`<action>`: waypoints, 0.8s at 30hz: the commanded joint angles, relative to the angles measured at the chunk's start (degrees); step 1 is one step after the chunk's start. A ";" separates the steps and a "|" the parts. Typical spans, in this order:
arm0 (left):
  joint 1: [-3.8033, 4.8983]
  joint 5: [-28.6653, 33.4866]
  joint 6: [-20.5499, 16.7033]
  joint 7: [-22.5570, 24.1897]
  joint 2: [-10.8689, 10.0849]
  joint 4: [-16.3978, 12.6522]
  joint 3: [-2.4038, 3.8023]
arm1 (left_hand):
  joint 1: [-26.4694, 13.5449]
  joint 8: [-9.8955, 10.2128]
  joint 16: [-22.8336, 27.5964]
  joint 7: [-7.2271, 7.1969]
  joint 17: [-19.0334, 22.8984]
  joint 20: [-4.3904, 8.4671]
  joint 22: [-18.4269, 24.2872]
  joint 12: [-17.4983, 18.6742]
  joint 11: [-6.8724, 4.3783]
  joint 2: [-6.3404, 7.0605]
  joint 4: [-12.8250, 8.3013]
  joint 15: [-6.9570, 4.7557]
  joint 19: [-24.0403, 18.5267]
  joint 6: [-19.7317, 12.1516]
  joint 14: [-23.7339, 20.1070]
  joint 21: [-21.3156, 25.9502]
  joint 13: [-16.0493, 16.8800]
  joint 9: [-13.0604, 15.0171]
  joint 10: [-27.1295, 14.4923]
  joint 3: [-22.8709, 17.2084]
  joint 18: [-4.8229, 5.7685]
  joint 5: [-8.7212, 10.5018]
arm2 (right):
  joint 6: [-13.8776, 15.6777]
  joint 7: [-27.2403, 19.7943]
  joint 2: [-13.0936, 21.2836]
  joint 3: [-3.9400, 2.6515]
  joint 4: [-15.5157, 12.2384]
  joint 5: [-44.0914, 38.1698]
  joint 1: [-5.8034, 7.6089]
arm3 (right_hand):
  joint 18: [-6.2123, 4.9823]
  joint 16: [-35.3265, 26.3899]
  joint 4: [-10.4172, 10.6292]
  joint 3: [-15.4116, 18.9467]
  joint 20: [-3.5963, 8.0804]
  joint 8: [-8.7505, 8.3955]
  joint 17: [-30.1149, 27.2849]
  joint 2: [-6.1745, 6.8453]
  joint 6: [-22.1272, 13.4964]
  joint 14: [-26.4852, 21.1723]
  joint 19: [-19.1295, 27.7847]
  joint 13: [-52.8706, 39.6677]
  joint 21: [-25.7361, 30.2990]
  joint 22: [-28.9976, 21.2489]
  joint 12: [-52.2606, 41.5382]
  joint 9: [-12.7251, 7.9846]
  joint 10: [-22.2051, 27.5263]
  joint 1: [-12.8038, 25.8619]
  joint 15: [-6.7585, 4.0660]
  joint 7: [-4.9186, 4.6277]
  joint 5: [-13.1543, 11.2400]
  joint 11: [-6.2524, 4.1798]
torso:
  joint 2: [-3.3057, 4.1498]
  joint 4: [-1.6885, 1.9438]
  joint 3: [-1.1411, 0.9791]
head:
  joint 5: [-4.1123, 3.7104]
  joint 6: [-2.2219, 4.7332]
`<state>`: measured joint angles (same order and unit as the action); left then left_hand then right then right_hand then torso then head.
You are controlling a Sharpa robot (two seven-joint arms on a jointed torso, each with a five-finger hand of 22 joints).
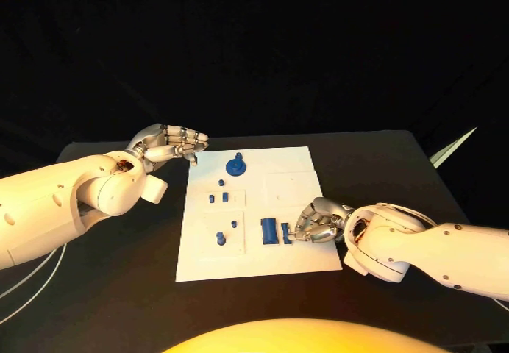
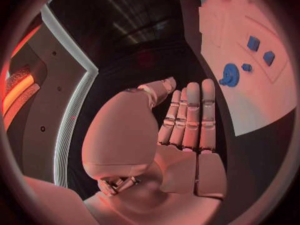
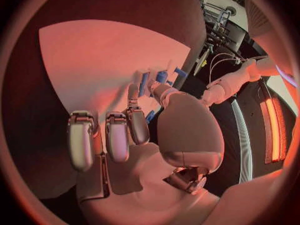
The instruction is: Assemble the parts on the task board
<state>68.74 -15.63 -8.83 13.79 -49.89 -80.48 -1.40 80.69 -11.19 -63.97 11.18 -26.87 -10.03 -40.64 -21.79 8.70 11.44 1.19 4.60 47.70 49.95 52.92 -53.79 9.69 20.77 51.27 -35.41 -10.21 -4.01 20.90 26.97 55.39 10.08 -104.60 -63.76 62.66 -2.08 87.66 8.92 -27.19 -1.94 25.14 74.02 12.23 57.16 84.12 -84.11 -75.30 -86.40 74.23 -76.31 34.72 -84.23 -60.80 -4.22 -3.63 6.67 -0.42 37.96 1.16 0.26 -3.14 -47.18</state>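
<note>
The white task board point(image 1: 254, 254) lies mid-table. A blue gear point(image 1: 237, 165) sits at its far end, with several small blue parts point(image 1: 218, 197) nearer along its left side. A wide blue block point(image 1: 269, 231) stands near the right edge, with a narrow blue piece point(image 1: 286, 234) beside it. My right hand point(image 1: 316, 224) is above the board there, its fingers closed. My left hand point(image 1: 170, 143) hovers off the board's far left corner, fingers straight, holding nothing point(image 2: 184, 125). From the left wrist the gear point(image 2: 230, 75) and board point(image 2: 250, 100) show.
The black table point(image 1: 117, 272) runs wide on both sides of the board. A pale pointed object point(image 1: 453, 147) juts up at the table's far right edge. My left arm point(image 3: 231, 82) shows beyond the board in the right wrist view.
</note>
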 commanded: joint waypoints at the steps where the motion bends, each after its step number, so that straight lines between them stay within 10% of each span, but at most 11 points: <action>1: -0.05 0.53 -0.22 0.55 0.23 0.00 -0.01 | -0.48 -0.71 0.78 0.66 0.71 0.08 0.72 -0.80 0.00 -0.41 0.31 -0.05 0.19 -0.19 -0.19 1.02 -0.67 -0.14 -0.97 1.58 -0.28 -1.22 | 2.44 -4.61 0.45 -0.19 -0.17 2.79 0.85 | 1.07 -0.22 0.85 3.58 0.02 -2.18 11.39 1.46 -1.31 4.86 -4.64 -7.02 1.72 14.39 1.44 -0.71 0.11 0.33 0.28 -0.72 1.09 0.33 | -0.13 0.00 0.09 | -0.14 0.59; 9: -0.99 6.03 -0.52 2.84 0.53 0.36 -0.07 | -1.39 -0.58 3.36 0.73 2.08 -0.37 1.96 -1.45 0.13 -0.27 1.13 0.35 -1.94 -0.80 -2.98 3.62 -0.82 -0.32 -1.04 1.67 -0.21 -1.19 | 7.15 -25.24 -0.56 -0.52 6.32 20.94 3.28 | -1.79 -4.33 1.14 6.37 -1.38 -5.31 5.35 -0.02 -5.43 3.16 -0.42 -1.80 17.91 9.89 11.64 -1.44 5.72 -3.69 1.73 -2.64 1.09 2.07 | -0.95 -0.39 0.56 | 0.00 2.25; 12: -1.40 9.06 -0.68 4.30 0.90 1.07 -0.07 | -1.89 -0.56 7.66 0.73 4.18 -0.87 4.01 -1.98 0.24 -0.18 1.83 0.80 -3.54 -1.23 -5.04 7.20 -0.93 -0.35 -0.99 1.92 -0.17 -1.02 | 6.67 -32.12 -2.16 -0.68 11.22 29.31 4.33 | -5.11 -13.72 0.85 6.17 -2.46 -6.21 -6.11 -0.93 -7.45 -1.69 6.11 7.88 39.77 2.42 28.45 -1.23 15.97 -6.84 2.88 -3.80 1.08 3.25 | -1.34 -0.62 0.74 | 0.10 3.47; 14: -1.60 11.30 -0.92 5.49 1.34 1.91 -0.07 | -2.08 -0.72 12.04 0.67 6.16 -1.38 6.36 -2.42 0.28 -0.20 2.42 1.12 -3.80 -1.48 -5.27 10.82 -1.07 -0.26 -0.78 2.42 -0.22 -0.98 | 5.81 -35.75 -3.50 -0.85 14.90 33.59 4.86 | -8.19 -26.37 0.28 4.84 -3.61 -7.02 -19.07 -1.50 -9.69 -9.09 14.39 15.71 64.25 -7.53 40.05 -1.79 24.37 -9.42 3.98 -5.07 1.08 4.49 | -1.57 -0.68 0.78 | 0.21 4.13; 20: -2.00 17.19 -2.57 10.07 4.03 6.88 -0.05 | -2.52 -1.49 32.69 -1.03 12.21 -4.57 17.99 4.20 1.38 0.37 4.96 3.40 -5.91 -2.80 -6.20 28.26 -5.30 0.26 2.25 2.36 -0.13 -0.83 | 2.05 -44.30 -9.00 -1.73 27.98 43.65 5.59 | -8.65 -55.61 0.66 -3.50 -7.18 -9.47 -37.36 -0.43 -11.10 -22.69 21.19 41.66 82.08 -26.74 58.63 -6.50 27.13 -12.99 7.25 -6.91 0.84 7.85 | -2.60 -0.56 0.75 | 0.83 6.58; 24: -2.15 19.01 -3.71 12.34 6.36 10.94 -0.03 | -2.44 -0.75 42.36 -1.80 13.70 -6.21 24.75 10.35 1.73 0.27 5.93 4.50 -6.36 -3.99 -8.90 37.56 -6.02 -0.82 1.92 3.65 -0.04 -0.84 | -0.09 -47.63 -12.67 -2.21 35.88 47.91 5.72 | -8.47 -69.40 -1.21 -5.23 -10.74 -12.38 -45.46 -0.21 -10.57 -28.62 28.76 56.21 82.96 -41.57 66.81 -9.55 27.49 -13.40 10.65 -7.51 0.97 9.21 | -3.20 -0.43 0.69 | 1.15 8.05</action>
<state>66.66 2.76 -12.14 25.29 -43.95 -70.18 -1.48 78.99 -11.85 -21.74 9.50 -13.58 -16.24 -15.79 -11.66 10.33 11.47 7.40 8.97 41.49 46.84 43.92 -16.42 4.28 20.63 52.94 -32.51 -10.19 -4.00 21.63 -19.62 43.01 7.90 -70.16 -16.95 68.36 -10.19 18.12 7.99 -31.04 -13.12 13.20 28.19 12.29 44.98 55.65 -56.23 -18.14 -3.81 31.18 -9.71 25.26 -57.38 -73.68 6.85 -10.49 6.67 8.26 35.42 0.59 0.99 -2.14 -40.01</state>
